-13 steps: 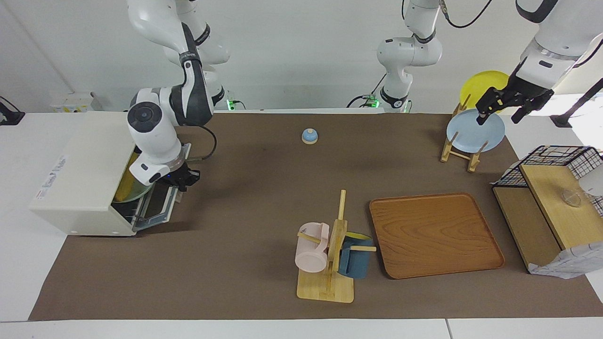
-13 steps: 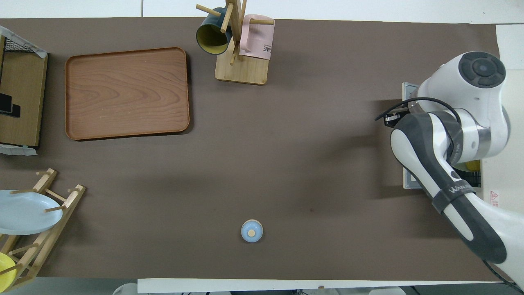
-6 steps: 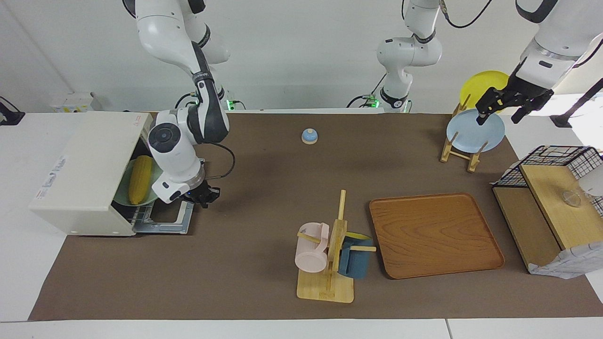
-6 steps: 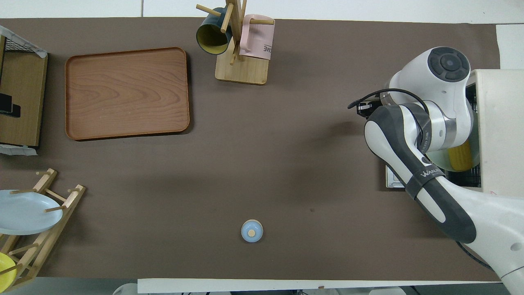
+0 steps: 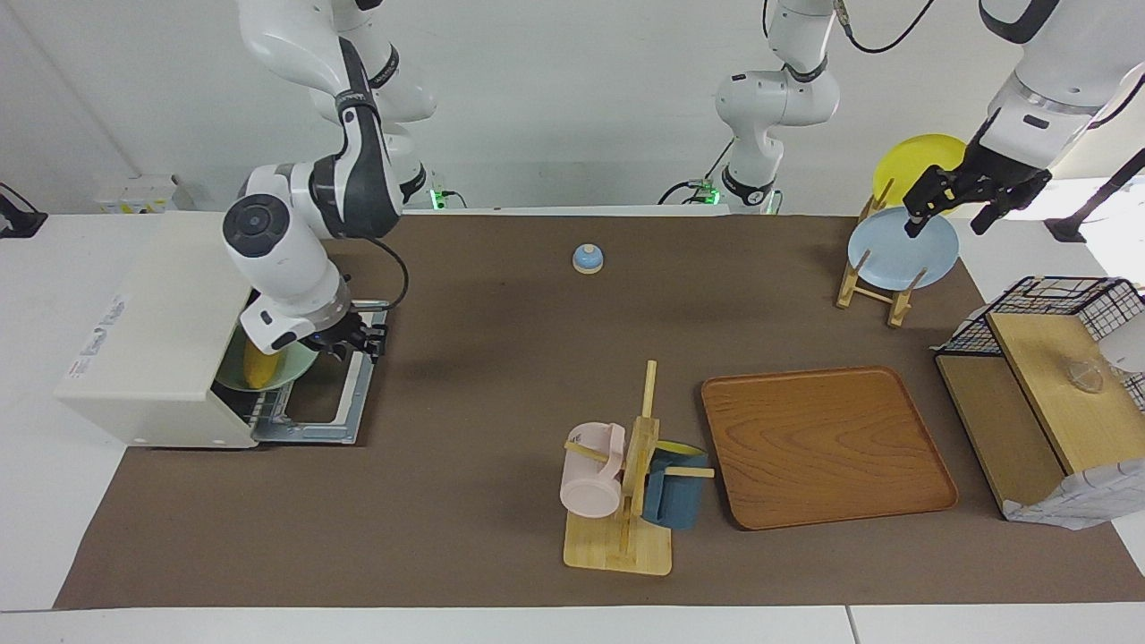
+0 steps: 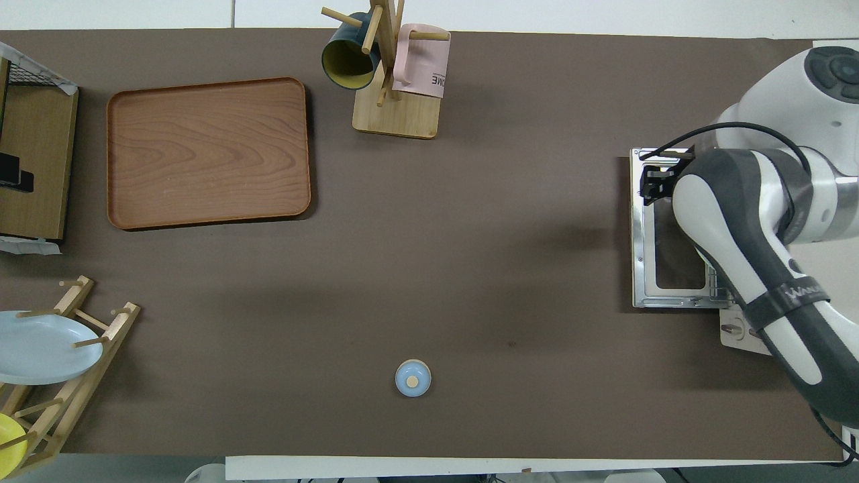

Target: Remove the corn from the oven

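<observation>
Here, your corn (image 5: 258, 367) lay on green plate (image 5: 295, 365) inside oven (image 5: 161, 331), door (image 6: 654, 238) dropped flat. Right gripper (image 5: 353, 343) over door, jaws unreadable. Left gripper (image 5: 953, 201) over dish rack (image 5: 872, 286), jaws spread. Mat in front of door was bare.

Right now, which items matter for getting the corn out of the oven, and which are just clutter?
Job:
- corn, on a pale green plate inside the oven
- oven door, folded down open
- right gripper, over the door

Clutter:
- wooden tray
- mug tree
- plate rack
- blue bell
- left gripper, waiting by the rack
</observation>
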Robot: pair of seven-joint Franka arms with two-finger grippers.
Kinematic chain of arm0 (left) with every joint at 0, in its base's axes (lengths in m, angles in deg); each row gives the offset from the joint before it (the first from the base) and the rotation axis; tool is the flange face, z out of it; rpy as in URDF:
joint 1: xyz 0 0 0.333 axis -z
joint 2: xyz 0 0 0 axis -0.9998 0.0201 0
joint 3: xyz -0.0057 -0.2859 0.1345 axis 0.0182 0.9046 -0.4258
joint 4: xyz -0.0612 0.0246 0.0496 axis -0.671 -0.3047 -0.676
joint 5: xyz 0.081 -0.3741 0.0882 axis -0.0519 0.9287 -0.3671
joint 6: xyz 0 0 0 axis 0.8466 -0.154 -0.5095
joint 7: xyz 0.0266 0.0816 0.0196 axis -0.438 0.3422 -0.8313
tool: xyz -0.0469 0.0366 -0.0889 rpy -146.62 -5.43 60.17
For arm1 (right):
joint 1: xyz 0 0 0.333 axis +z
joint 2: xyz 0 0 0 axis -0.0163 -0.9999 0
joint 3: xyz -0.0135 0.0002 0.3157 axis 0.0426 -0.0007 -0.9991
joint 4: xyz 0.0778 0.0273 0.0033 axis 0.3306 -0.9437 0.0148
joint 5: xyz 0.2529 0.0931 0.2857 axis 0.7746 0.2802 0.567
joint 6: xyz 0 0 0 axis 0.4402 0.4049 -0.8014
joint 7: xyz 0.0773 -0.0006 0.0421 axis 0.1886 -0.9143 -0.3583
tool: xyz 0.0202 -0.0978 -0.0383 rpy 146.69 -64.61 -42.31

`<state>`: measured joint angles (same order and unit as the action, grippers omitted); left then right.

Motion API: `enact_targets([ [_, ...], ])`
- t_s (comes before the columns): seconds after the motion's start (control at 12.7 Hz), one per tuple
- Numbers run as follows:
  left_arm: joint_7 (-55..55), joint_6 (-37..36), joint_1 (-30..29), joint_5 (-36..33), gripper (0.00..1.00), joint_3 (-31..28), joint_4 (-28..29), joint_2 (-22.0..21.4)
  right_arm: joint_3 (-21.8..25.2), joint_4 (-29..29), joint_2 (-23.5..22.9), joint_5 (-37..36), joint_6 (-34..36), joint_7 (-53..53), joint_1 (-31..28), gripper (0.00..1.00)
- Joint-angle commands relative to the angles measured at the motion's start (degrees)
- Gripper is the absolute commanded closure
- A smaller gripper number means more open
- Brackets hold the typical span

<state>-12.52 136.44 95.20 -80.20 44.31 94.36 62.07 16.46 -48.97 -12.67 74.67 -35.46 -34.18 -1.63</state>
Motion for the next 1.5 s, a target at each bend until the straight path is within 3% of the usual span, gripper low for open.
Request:
enact_targets([
  [0.0, -0.11, -0.8, -0.29, 0.56, 0.0, -0.02, 0.45, -0.52, -0.33, -2.35, 1.08, 0.68, 0.24, -0.86, -1.56, 0.47],
  [0.31, -0.11, -0.8, -0.29, 0.56, 0.0, -0.02, 0.45, -0.52, -0.33, -5.17, 1.88, -3.79, -3.37, -6.57, -3.24, 0.49],
  [0.71, -0.11, -0.8, -0.29, 0.56, 0.0, -0.02, 0.45, -0.52, -0.33, -9.38, 3.02, -4.42, -7.75, -7.98, -3.94, 0.52],
  [0.87, -0.11, -0.8, -0.29, 0.56, 0.0, -0.02, 0.45, -0.52, -0.33, -10.35, 2.93, -4.42, -8.9, -7.98, -4.03, 0.6],
  [1.02, -0.11, -0.8, -0.29, 0.56, 0.0, -0.02, 0.45, -0.52, -0.51, -10.27, 2.93, -7.99, -8.73, -8.07, -3.42, 0.83],
  [1.1, -0.11, -0.8, -0.29, 0.56, 0.0, -0.02, 0.45, -0.52, -0.6, -10.18, 2.93, -9.85, -8.47, -8.07, -3.33, 0.89],
  [1.42, -0.11, -0.8, -0.29, 0.56, 0.0, -0.02, 0.45, -0.52, -0.68, -9.57, 2.76, -11.01, -7.5, -7.98, -1.92, 1.0],
])
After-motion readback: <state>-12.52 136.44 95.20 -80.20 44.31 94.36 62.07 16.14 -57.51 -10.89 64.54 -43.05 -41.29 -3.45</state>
